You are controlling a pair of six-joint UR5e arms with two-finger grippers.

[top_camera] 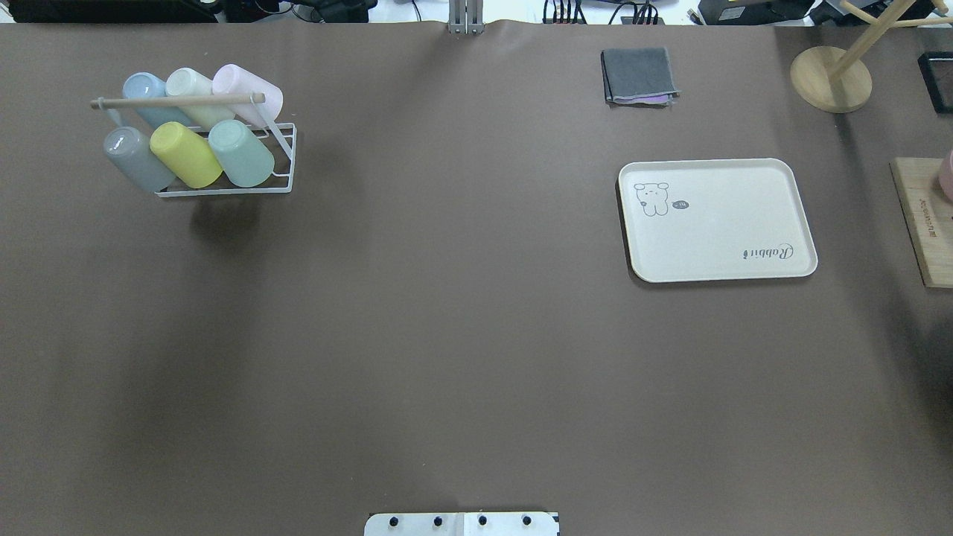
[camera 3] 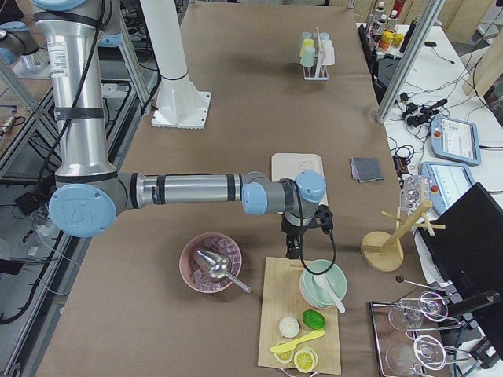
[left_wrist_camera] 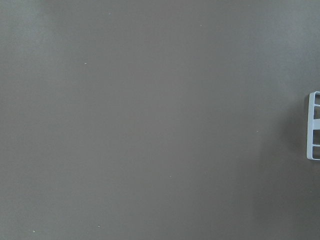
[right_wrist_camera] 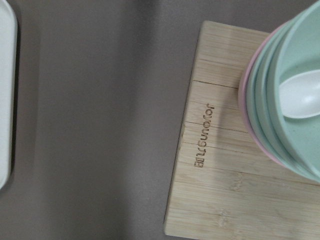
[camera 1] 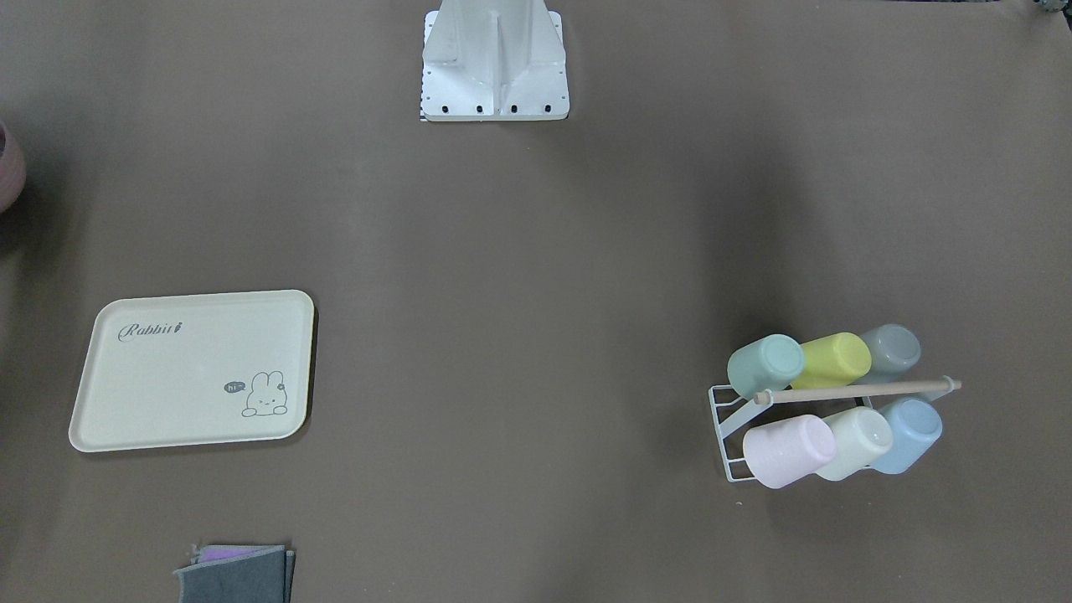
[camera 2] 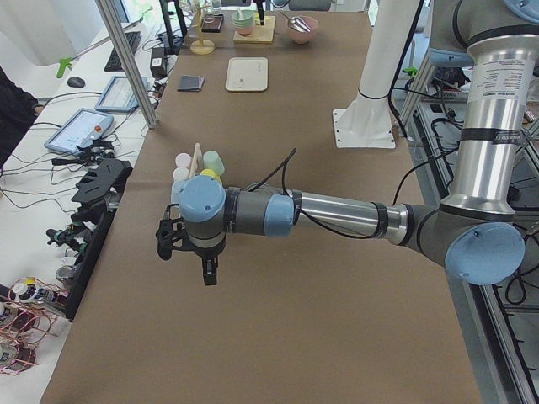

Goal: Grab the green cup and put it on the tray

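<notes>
The green cup lies tilted on a white wire rack among several other cups, next to a yellow-lime cup. It also shows in the front view and the left side view. The cream Rabbit tray lies flat and bare on the other side of the table. My left gripper hangs above the table short of the rack. My right gripper hangs between the tray and a bamboo board. I cannot tell whether either is open or shut.
A folded grey cloth lies beyond the tray. A bamboo board with stacked bowls and a spoon lies at the right end. A wooden stand and a pink bowl are nearby. A white post stands at the table's edge.
</notes>
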